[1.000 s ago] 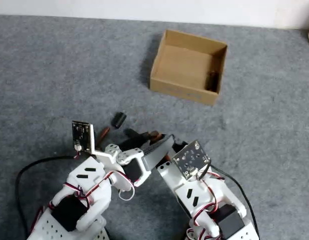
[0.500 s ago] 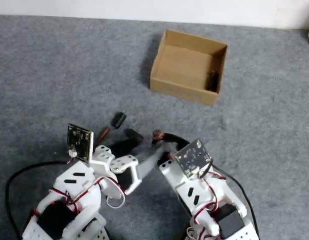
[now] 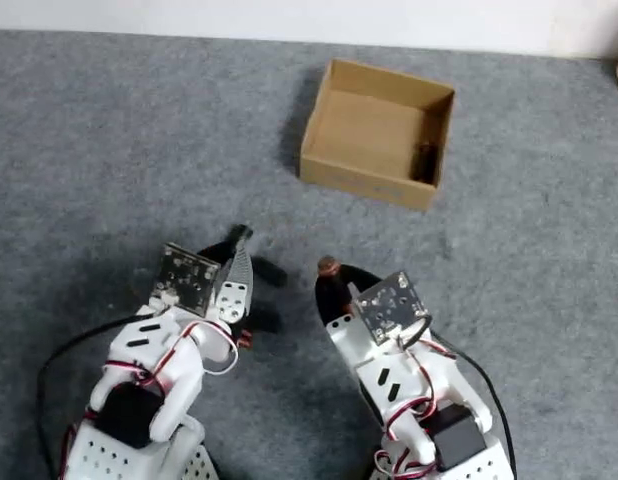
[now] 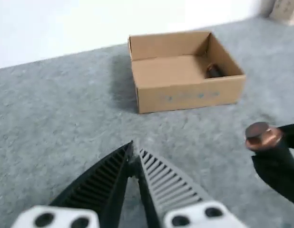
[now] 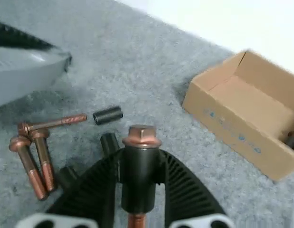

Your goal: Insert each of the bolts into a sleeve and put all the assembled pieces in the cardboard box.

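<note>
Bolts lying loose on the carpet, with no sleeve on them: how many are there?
3, close together on the carpet: one bolt pointing at a loose sleeve, a second bolt and a third bolt side by side at its head. Others may lie hidden.

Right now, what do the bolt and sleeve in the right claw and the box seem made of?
Bolt: likely copper-plated steel, shiny reddish hex head. Sleeve: matte black, perhaps plastic or rubber. Cardboard box: plain brown cardboard, raw cut edges.

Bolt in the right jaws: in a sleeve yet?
In. A black sleeve wraps the bolt between the jaws; head shows at one end, thread at the other.
</note>
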Controlling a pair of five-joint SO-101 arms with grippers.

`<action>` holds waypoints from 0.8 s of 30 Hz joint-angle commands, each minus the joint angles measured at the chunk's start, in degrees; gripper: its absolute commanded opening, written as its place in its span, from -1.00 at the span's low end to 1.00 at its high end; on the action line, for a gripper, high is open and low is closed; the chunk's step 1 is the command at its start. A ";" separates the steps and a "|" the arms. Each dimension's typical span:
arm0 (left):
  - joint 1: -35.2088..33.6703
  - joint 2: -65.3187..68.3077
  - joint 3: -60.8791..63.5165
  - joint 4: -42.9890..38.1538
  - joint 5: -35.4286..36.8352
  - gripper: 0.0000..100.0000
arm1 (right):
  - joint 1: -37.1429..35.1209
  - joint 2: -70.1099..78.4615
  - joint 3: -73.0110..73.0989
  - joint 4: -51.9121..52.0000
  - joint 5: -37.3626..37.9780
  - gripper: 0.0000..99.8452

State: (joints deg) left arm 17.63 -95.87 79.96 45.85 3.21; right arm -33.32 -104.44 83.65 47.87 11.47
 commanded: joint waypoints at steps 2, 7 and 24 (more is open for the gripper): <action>-3.30 -0.04 1.89 -3.52 -1.14 -0.99 | 1.01 0.04 1.45 -6.20 -0.26 -0.99; -7.08 0.66 4.62 -8.09 -1.14 -0.99 | 4.62 0.22 2.24 -8.40 -0.18 -0.99; -12.35 54.02 -12.09 -24.79 3.25 -0.99 | 14.81 26.15 -12.18 -17.27 2.29 -0.99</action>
State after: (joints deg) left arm 6.46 -49.63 73.54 23.60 5.23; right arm -20.40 -90.02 80.31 35.30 12.70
